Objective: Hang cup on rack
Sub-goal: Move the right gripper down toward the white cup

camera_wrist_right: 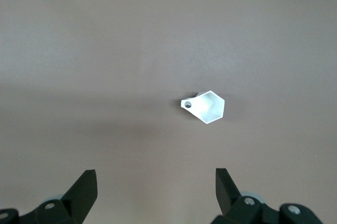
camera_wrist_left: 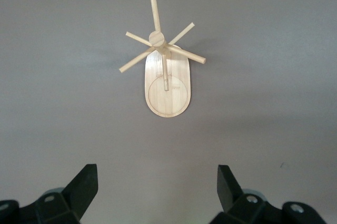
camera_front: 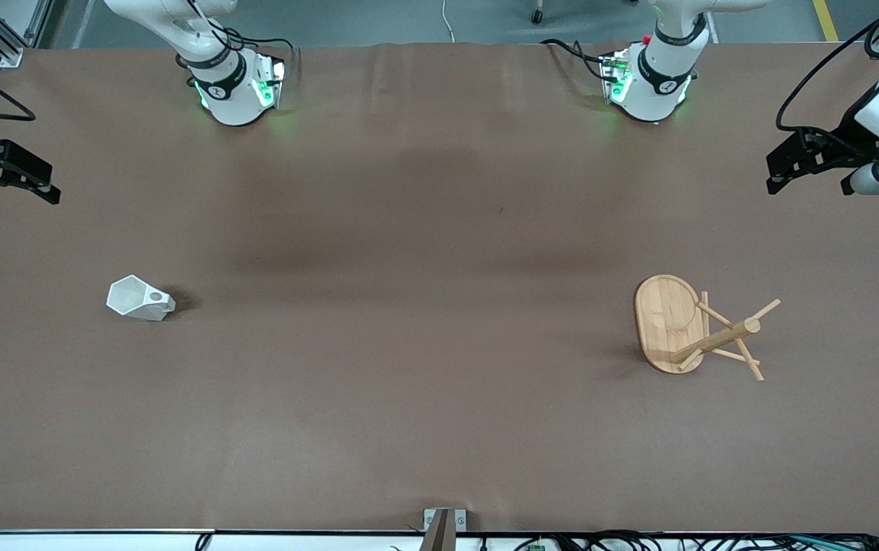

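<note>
The white faceted cup [camera_front: 139,298] stands upright on the brown table toward the right arm's end, its holed handle pointing toward the table's middle. It also shows in the right wrist view [camera_wrist_right: 208,106]. The bamboo rack [camera_front: 696,329] stands on its oval base toward the left arm's end and also shows in the left wrist view [camera_wrist_left: 166,66]. My left gripper [camera_front: 807,186] [camera_wrist_left: 157,169] hangs open and empty in the air by the table's end, away from the rack. My right gripper [camera_front: 18,200] [camera_wrist_right: 156,171] hangs open and empty by the other end, away from the cup.
The two arm bases [camera_front: 233,92] [camera_front: 650,84] stand along the table's edge farthest from the front camera. A small metal bracket [camera_front: 443,520] sits at the edge nearest that camera. Brown table [camera_front: 424,306] stretches between cup and rack.
</note>
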Available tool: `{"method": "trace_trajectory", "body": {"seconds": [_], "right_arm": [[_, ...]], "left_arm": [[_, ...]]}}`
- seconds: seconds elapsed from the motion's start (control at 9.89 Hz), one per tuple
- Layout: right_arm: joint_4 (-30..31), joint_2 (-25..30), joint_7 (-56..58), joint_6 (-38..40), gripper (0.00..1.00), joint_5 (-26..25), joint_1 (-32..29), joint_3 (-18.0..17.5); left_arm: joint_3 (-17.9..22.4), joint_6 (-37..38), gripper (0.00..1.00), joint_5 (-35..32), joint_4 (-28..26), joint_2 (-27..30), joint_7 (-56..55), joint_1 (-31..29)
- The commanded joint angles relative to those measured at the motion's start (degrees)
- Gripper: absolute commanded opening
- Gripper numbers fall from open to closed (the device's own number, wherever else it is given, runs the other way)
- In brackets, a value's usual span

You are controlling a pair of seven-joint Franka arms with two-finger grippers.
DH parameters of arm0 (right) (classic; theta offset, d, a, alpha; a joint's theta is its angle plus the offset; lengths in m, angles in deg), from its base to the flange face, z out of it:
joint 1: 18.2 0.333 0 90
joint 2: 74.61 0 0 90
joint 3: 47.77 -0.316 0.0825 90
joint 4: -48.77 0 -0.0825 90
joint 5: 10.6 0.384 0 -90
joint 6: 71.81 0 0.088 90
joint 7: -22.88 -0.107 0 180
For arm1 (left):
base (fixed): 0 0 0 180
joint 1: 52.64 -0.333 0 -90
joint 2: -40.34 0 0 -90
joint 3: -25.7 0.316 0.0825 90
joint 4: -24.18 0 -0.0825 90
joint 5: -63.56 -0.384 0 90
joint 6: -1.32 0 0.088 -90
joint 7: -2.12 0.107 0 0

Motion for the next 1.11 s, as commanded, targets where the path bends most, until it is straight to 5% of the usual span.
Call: {"method": "trace_trajectory", "body": {"seconds": [0.0,0.71,1.01], "right_arm": [[0.66,0.32,-0.97,-0.08,0.99,-0.77,-0.24,-0.30],[1.27,-0.90,-0.62,-1.40,0.99,-0.77,-1.38,-0.30],[9.76,-1.52,2.27,-10.94,0.98,-0.68,-4.98,-0.30]], "left_arm": [[-0.03,0.19,1.00,0.28,-0.88,-0.89,0.83,-0.41],[0.06,0.19,1.00,0.28,-0.88,-1.24,1.00,-0.41],[0.06,0.37,1.00,0.28,-0.97,-1.24,1.00,-0.41]]}}
